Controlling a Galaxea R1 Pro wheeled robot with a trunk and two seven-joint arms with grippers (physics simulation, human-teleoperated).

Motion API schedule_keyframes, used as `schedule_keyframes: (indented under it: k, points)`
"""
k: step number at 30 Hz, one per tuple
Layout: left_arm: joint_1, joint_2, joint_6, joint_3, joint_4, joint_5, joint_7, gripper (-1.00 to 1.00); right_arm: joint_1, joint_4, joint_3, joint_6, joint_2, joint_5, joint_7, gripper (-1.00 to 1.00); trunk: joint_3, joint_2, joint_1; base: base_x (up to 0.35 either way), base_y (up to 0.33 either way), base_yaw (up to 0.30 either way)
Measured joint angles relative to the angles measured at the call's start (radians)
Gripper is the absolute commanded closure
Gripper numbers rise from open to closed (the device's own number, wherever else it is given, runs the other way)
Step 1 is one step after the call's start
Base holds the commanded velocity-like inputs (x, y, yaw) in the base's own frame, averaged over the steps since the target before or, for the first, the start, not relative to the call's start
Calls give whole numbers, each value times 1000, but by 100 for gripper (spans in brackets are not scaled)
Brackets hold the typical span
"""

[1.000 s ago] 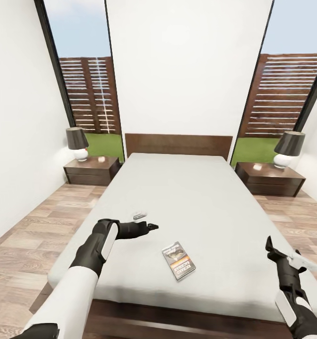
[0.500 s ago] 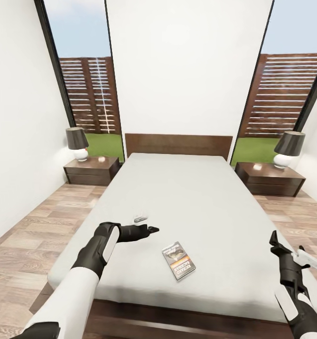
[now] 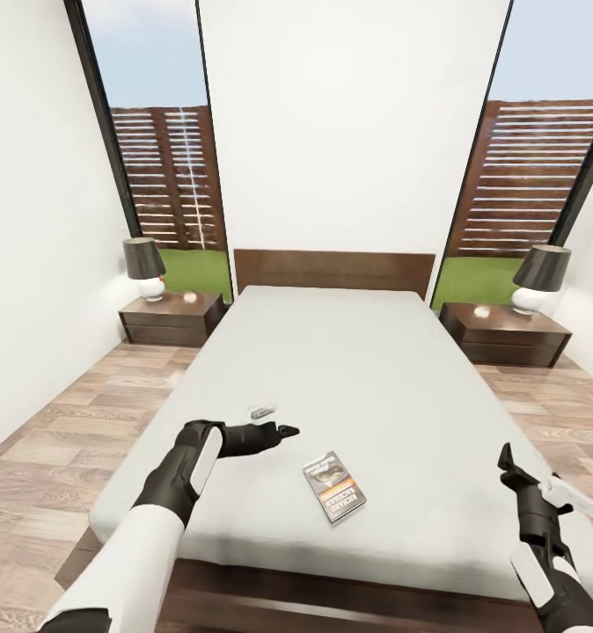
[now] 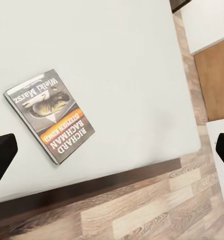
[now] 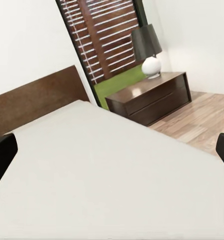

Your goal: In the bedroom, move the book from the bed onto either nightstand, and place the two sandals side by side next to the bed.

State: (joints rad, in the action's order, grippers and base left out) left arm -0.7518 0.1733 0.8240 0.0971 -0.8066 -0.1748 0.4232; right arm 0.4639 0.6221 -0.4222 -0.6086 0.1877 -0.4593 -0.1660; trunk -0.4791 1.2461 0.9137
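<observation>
Thin paperback book with dark photo cover, orange band and white lettering [image 3: 334, 487], lying flat and face up near the foot of the low dark-framed bed's pale grey mattress [image 3: 349, 369]; dark brown wooden nightstands [image 3: 172, 317] flank the headboard.

- The bed [image 3: 349, 369] has a dark wooden frame, a flat headboard and a bare pale grey mattress.
- The book [image 3: 333, 486] lies flat on the mattress near the foot edge, cover up.
- Each nightstand, left [image 3: 173, 318] and right [image 3: 503, 334], stands on the plank floor [image 3: 59, 431] beside the headboard and carries a lamp [image 3: 144, 268].
</observation>
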Motion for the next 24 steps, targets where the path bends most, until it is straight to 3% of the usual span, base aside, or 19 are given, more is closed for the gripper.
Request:
schedule_keyframes:
  k: [20, 21, 24]
  points:
    - [3, 0, -1, -5, 0, -115, -5, -100, 1, -112, 7, 4, 0, 8, 4, -100, 0, 0, 0, 0, 0, 0]
    - [3, 0, 0, -5, 0, -195, -5, -100, 1, -146, 8, 5, 0, 7, 4, -100, 0, 0, 0, 0, 0, 0]
    - [3, 0, -1, -6, 1, -197, -5, -100, 1, -145, 8, 4, 0, 21, 4, -100, 0, 0, 0, 0, 0, 0]
